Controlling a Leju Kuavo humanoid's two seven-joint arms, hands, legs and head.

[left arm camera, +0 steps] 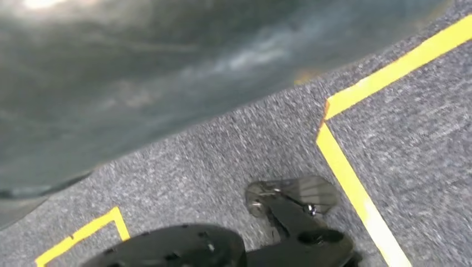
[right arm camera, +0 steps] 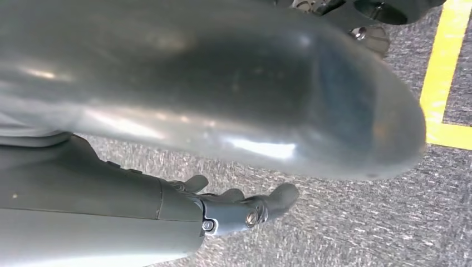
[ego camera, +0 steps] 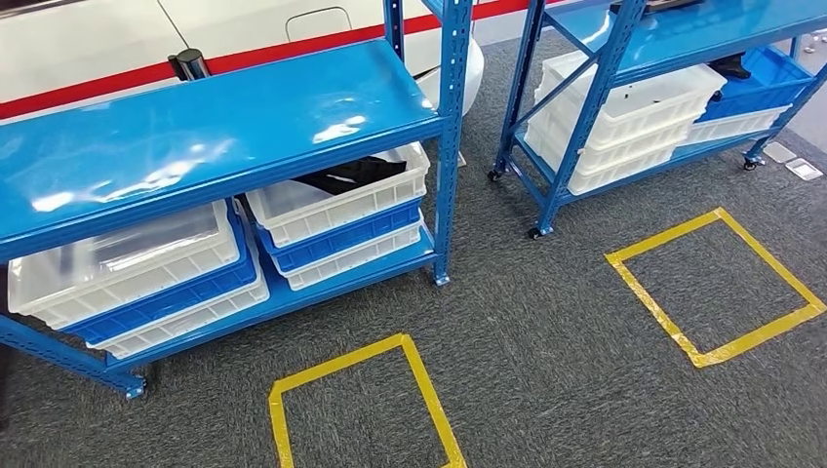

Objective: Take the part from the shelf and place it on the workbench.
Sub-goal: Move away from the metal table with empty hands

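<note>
on my right wrist feed the fingers (right arm camera: 278,199) of the right hand (right arm camera: 239,208) hang released over the grey carpet (right arm camera: 345,222), holding nothing. i cannot tell how the left fingers stand. ahead, the black part (ego camera: 351,175) lies in a white bin (ego camera: 341,200) under the blue shelf (ego camera: 195,127), beside yellow floor tape (ego camera: 429,390).

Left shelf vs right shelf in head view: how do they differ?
The left shelf stands nearer and squarer on; the right shelf stands farther and angled. The left shelf's white crate holds a dark part; the right shelf's crate looks mostly empty. Both are blue, stacked with white and blue crates.
</note>
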